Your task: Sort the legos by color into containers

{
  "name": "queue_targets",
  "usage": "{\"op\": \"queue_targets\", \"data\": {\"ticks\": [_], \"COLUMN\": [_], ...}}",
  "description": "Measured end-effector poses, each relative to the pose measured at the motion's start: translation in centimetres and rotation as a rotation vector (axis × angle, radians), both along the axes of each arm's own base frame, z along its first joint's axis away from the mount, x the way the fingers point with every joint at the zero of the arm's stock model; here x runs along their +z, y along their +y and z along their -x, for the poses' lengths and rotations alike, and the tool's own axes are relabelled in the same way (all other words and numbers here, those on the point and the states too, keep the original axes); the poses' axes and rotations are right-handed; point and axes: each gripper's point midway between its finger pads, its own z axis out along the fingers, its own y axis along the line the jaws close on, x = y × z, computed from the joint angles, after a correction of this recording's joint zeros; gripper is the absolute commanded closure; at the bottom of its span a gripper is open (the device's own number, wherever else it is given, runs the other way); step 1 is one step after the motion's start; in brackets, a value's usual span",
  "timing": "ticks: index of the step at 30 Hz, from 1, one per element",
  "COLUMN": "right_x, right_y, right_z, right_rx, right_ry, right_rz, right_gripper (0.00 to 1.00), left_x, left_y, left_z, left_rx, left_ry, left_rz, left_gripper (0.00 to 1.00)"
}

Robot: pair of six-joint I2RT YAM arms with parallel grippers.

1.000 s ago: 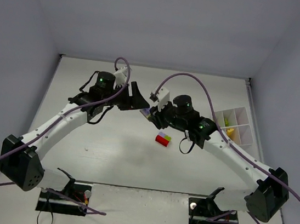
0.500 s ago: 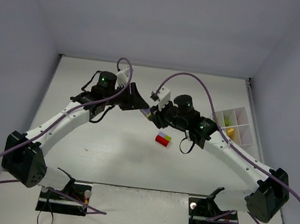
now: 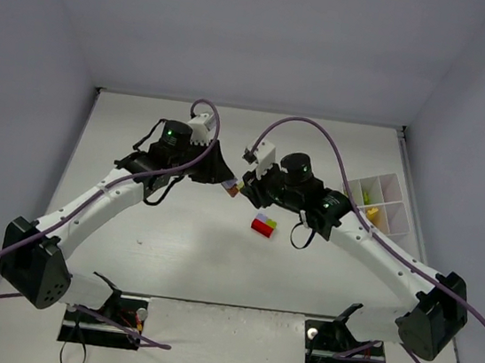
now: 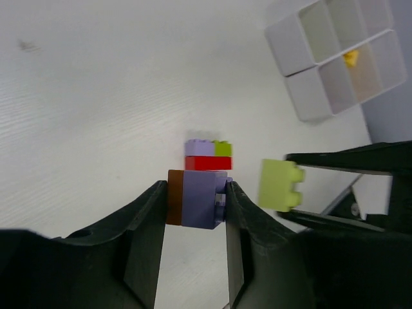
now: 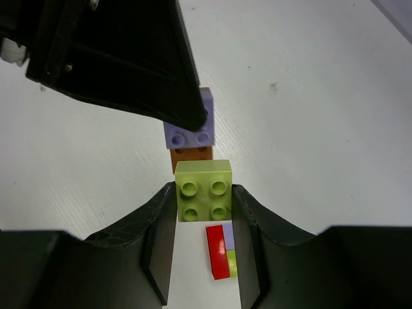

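My left gripper (image 4: pixel 193 193) is shut on a lavender brick (image 4: pixel 203 199) with a brown brick (image 4: pixel 174 196) stuck to its side, held above the table. My right gripper (image 5: pixel 204 193) is shut on a lime green brick (image 5: pixel 204 190), studs toward its camera, just beside the left gripper's pair (image 5: pixel 190 129). In the top view both grippers meet near the table's middle (image 3: pixel 236 186). A joined cluster of red, lavender and lime legos (image 3: pixel 263 225) lies on the table below them. The white divided tray (image 3: pixel 396 186) stands at the right with a yellow piece (image 3: pixel 371 214) in one compartment.
A small green piece (image 3: pixel 366 195) lies in another compartment of the tray. The tray sits close to the right wall. Purple cables loop above both arms. The arm bases and their mounts take up the near edge.
My left gripper has shut on the lavender and brown pair and moved slightly down. The right gripper has kept its hold on the lime brick and barely moved.
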Motion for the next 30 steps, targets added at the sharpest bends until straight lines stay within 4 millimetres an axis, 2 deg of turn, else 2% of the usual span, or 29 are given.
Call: {"op": "queue_targets", "data": {"ticks": [6, 9, 12, 15, 19, 22, 25, 30], "right_x": [0.7, 0.6, 0.1, -1.2, -3.5, -4.7, -5.8, -8.1], "right_y": [-1.2, -3.4, -8.2, -14.1, -21.5, -25.7, -28.2, -29.3], "right_z": [-1.4, -2.8, -5.3, -7.2, -7.8, -7.6, -7.7, -7.9], "right_rx": [-0.059, -0.15, -0.348, -0.578, -0.84, -0.993, -1.092, -1.151], "right_ry": [-0.022, -0.021, -0.02, -0.002, 0.07, 0.125, 0.165, 0.236], "right_rz": [0.001, 0.024, 0.078, 0.147, 0.209, 0.224, 0.229, 0.243], "right_gripper": [1.0, 1.0, 1.0, 1.0, 1.0, 0.98, 0.97, 0.91], "left_x": [-3.2, -3.5, -3.6, -3.4, -2.6, -2.2, -2.0, -2.1], "left_y": [3.2, 3.8, 3.9, 4.0, 3.9, 3.7, 3.6, 3.5], "left_z": [-0.7, -0.8, -0.7, -0.4, -0.1, 0.2, 0.5, 0.9], "left_rx": [0.088, 0.101, 0.105, 0.106, 0.099, 0.093, 0.085, 0.071], "left_ry": [0.01, 0.006, 0.003, 0.002, -0.005, -0.003, 0.001, 0.016], "left_rz": [-0.164, -0.195, -0.201, -0.195, -0.173, -0.155, -0.144, -0.14], "left_gripper": [0.94, 0.94, 0.94, 0.94, 0.94, 0.94, 0.94, 0.94]}}
